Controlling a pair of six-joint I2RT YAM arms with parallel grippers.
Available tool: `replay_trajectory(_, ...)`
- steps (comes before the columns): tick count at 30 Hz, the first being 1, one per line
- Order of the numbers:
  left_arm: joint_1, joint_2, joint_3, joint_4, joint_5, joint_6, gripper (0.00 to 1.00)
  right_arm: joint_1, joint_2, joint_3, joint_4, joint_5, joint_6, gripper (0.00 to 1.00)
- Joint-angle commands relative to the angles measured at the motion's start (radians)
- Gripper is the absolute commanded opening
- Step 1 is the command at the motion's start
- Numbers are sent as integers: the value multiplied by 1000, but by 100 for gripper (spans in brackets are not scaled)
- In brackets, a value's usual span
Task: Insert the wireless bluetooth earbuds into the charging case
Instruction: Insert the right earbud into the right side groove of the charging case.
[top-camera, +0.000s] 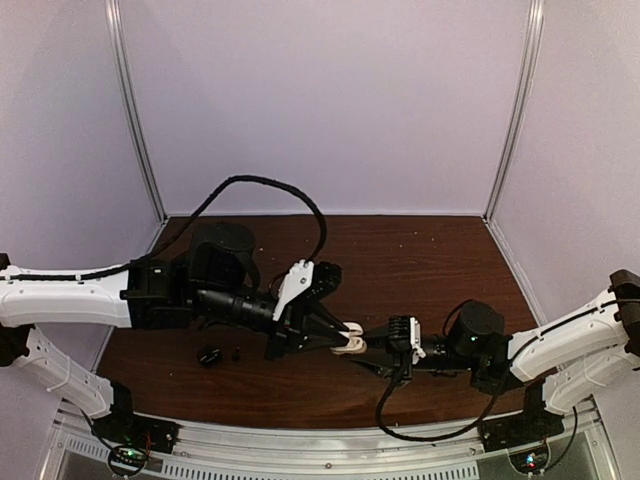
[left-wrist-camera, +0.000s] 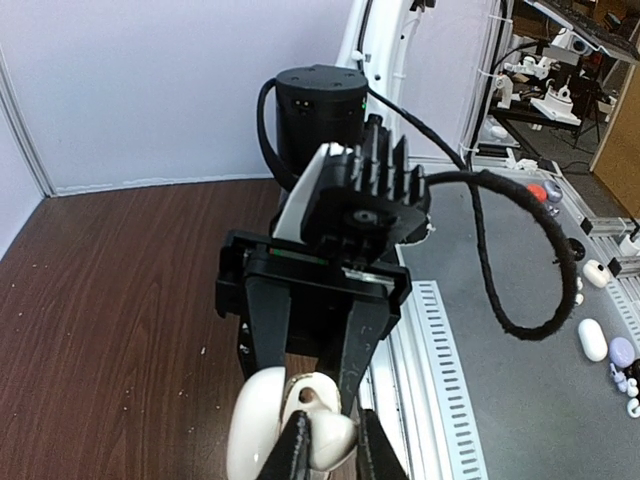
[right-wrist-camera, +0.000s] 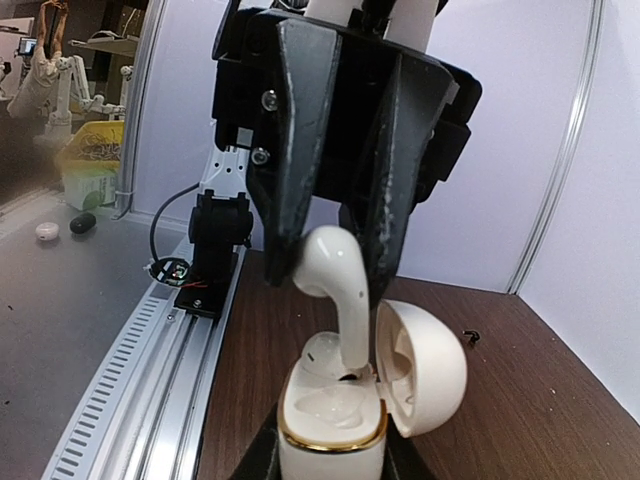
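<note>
In the right wrist view, the left gripper (right-wrist-camera: 335, 262) reaches down from the top of the frame, clenched on a white earbud (right-wrist-camera: 340, 290) at centre, its stem tip dipping into the open charging case (right-wrist-camera: 330, 440). The right gripper (right-wrist-camera: 330, 472) grasps that white case upright at bottom centre, its lid (right-wrist-camera: 425, 365) hinged open to the right. From above, both grippers meet at lower centre over the brown table (top-camera: 440, 270).
</note>
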Motion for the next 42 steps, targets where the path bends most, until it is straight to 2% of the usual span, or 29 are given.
replay_trajectory(1, -3, 8, -3, 101, -12, -36, 9, 3, 11, 21, 72, -1, 30, 0)
replay_trajectory(42, -5, 44, -36, 207, -38, -63, 8, 8, 26, 31, 241, -24, 127, 0)
